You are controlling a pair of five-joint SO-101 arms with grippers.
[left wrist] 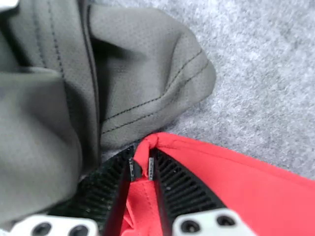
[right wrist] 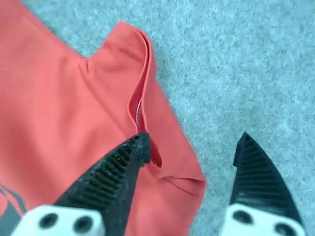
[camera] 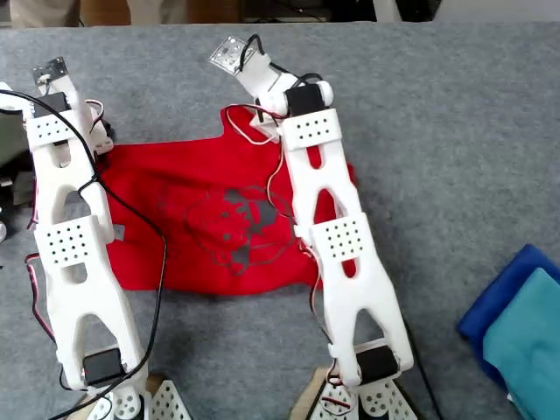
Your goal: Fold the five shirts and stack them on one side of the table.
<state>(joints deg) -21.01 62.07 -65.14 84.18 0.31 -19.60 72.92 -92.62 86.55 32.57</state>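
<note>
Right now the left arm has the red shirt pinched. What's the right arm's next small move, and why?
Probably shut the right claw on the edge of the red shirt: it is open, one finger on the fabric, the other over bare table, while the left claw grips a corner.

So the red shirt (camera: 219,227), dark print facing up, lies spread flat left of centre. A rumpled grey shirt (left wrist: 44,98) sits right against one pinched-up corner of it. At the lower right edge, a folded teal shirt (camera: 529,350) rests on a blue shirt (camera: 499,306).
</note>
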